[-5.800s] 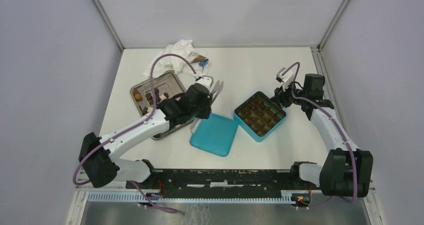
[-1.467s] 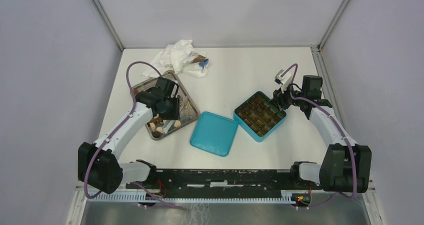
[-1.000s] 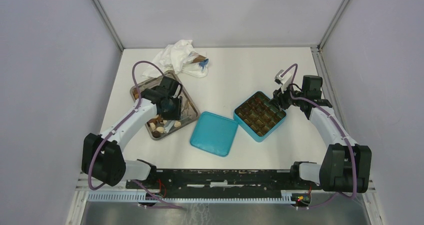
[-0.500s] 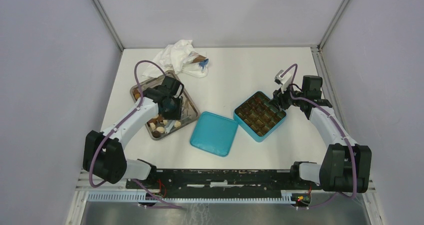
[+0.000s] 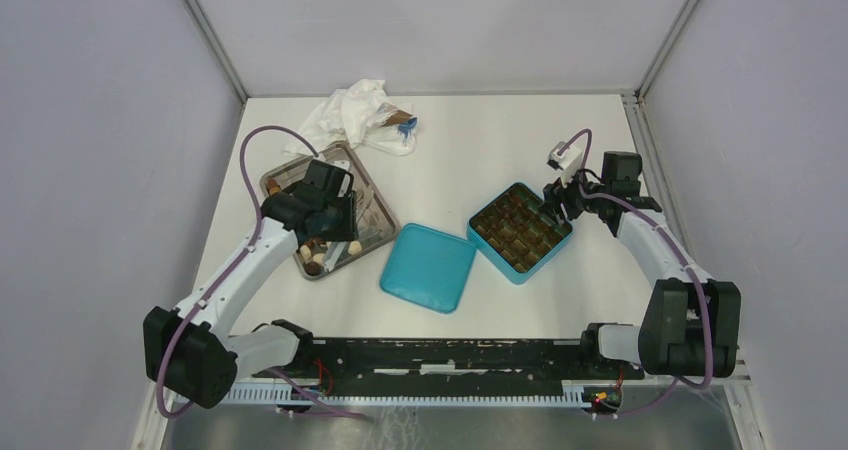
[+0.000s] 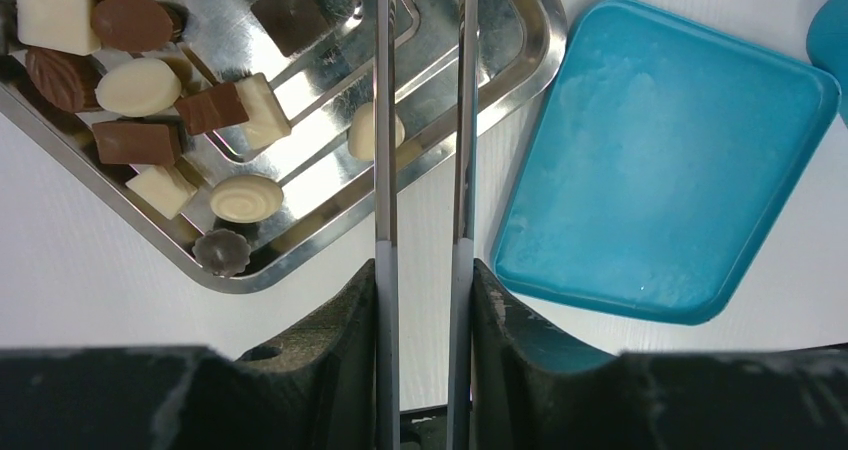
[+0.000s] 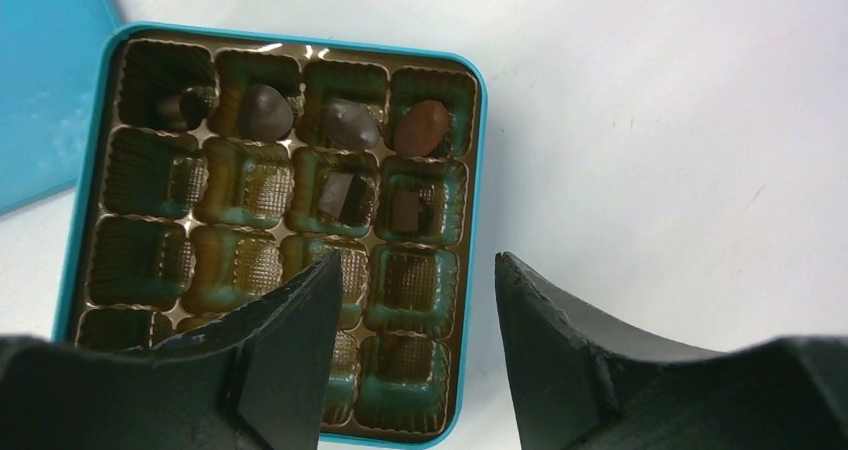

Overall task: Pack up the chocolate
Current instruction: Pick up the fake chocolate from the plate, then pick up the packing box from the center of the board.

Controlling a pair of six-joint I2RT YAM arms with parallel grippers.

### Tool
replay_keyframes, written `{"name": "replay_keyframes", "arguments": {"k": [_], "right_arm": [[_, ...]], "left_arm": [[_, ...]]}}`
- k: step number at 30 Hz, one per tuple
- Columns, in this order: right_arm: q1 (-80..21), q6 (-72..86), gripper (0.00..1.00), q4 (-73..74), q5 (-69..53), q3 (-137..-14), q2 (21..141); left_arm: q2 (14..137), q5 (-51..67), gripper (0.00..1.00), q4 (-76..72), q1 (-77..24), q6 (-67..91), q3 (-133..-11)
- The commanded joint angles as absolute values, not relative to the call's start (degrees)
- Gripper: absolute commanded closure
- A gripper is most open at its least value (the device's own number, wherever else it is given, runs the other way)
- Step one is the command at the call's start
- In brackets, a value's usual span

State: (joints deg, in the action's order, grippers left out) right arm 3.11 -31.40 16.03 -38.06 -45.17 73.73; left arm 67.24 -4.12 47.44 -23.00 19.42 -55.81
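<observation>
The chocolate [image 6: 137, 87] lies mostly on the shiny tray [image 6: 320, 160] on the left side of the table [image 5: 470, 140]. Brown and white pieces sit there in a heap. The left gripper [image 6: 421, 10] hangs over this tray. It holds metal tongs, whose two long thin arms [image 6: 385, 120] are close together with a small gap. Their tips go out of the picture, so it is not clear if they pinch a piece.

A few dark pieces sit in the far cups of the teal box [image 7: 140, 175]. The right gripper [image 7: 415, 270] hangs over the box with its fingers spread wide and nothing between them. The teal lid [image 6: 670, 170] lies flat between tray and box.
</observation>
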Motion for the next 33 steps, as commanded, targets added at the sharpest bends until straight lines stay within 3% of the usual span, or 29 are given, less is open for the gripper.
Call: {"name": "replay_keyframes", "arguments": {"k": [1,16,26,33], "right_arm": [[3.1,-32.5,0.37,15.0,-34.7,-45.4,74.9],[2.1,-34.8,0.4,15.3,-22.9,-46.7,81.8],[0.6,-35.9,0.61,15.8,-22.6,-47.5,85.2],[0.3,-35.3,0.88,13.9,-21.5,-47.3,84.2]], "left_arm": [[63.1,-0.7,0.98,43.7,-23.1,22.4,-54.8],[57.3,7.5,0.98,36.3,-29.7,27.1,-52.2],[59.3,5.6,0.98,29.5,-38.2,30.6,-52.7],[62.5,3.6,0.98,25.1,-43.8,32.2,-53.5]]}}
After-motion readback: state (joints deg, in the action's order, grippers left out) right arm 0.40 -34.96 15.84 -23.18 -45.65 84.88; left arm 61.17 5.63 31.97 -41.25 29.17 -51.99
